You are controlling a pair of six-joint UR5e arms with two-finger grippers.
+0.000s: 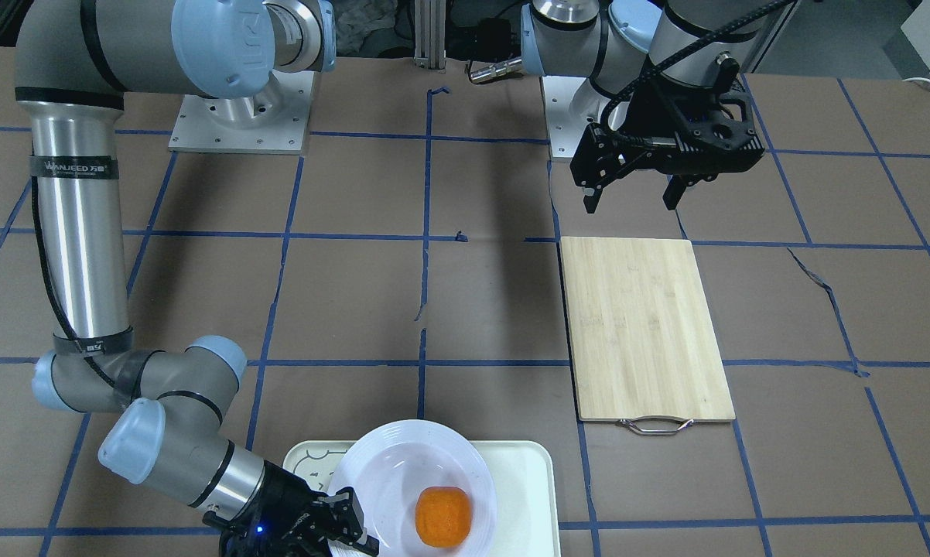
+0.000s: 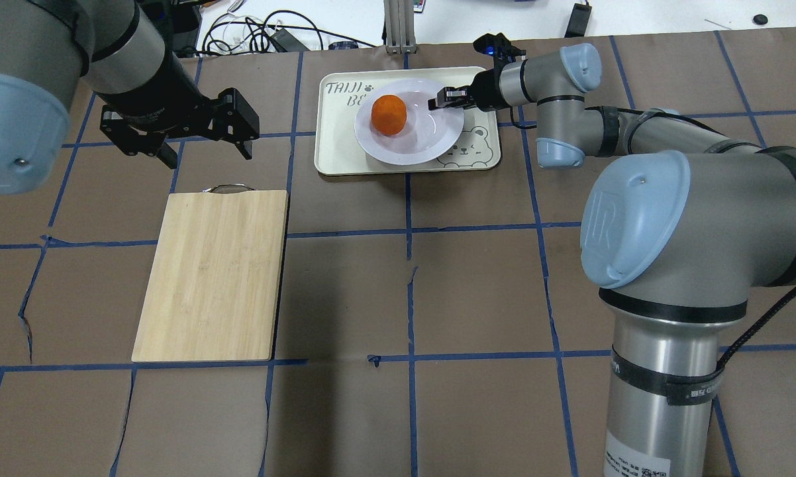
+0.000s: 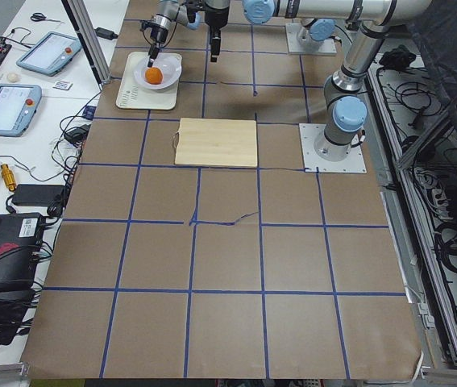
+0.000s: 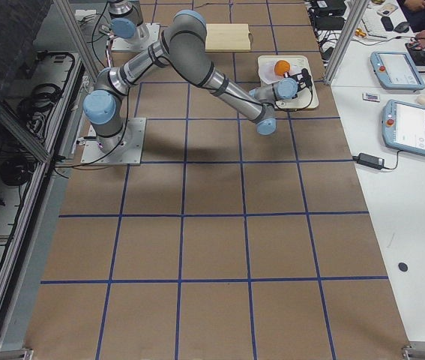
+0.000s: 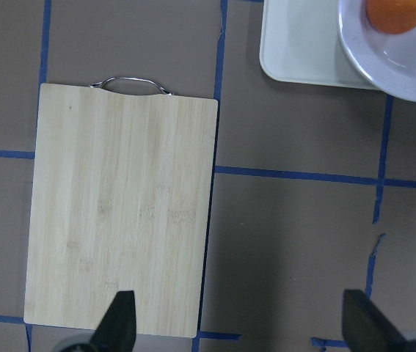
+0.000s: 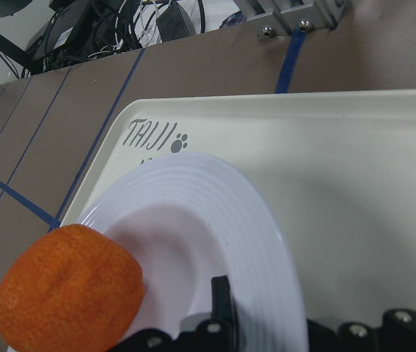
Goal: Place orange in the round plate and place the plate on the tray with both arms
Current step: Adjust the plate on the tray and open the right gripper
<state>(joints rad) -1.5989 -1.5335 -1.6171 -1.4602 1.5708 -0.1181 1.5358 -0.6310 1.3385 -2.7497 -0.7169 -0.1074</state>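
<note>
The orange rests in the sunken centre of the round plate, which sits on the tray at the table's far side. My right gripper is shut on the plate's right rim; in the right wrist view one finger lies on top of the rim beside the orange. My left gripper hangs open and holds nothing, above the table to the left of the tray, just past the wooden board's handle end. The left wrist view catches the orange at its top right corner.
A wooden cutting board with a metal handle lies left of centre on the brown table with blue tape lines. Cables and a metal post stand beyond the tray. In the side views, tablets lie on the white benches.
</note>
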